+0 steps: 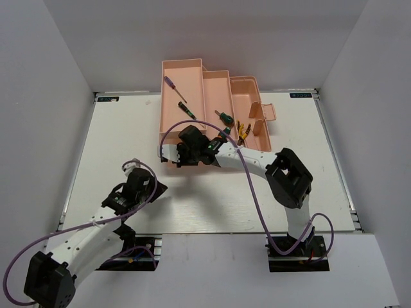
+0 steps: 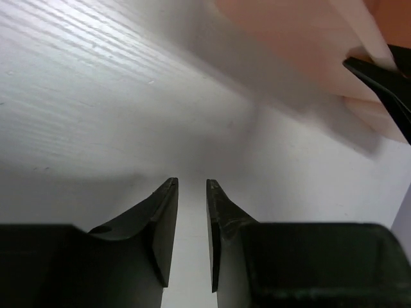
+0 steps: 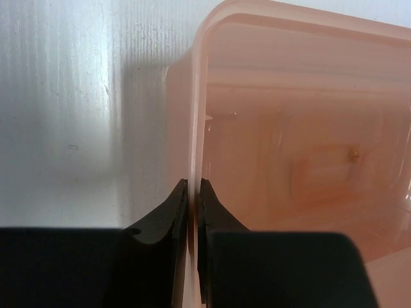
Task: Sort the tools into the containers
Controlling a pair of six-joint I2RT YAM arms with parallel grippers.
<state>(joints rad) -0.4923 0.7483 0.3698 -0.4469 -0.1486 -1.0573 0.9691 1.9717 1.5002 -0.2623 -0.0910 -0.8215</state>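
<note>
Pink toolbox rim point(image 3: 194, 115) between right jaws

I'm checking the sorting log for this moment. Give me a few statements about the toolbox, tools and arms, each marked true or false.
1. The right gripper has its fingers pinched on the toolbox wall. True.
2. The left gripper holds a screwdriver. False: nothing is between its fingers, and mostly the table shows beyond them.
3. The blue-red screwdriver and the black-green screwdriver lie in the toolbox's leftmost compartment. True.
4. The pliers lie on the table outside the toolbox. False: they lie inside the toolbox, toward its right side.
</note>
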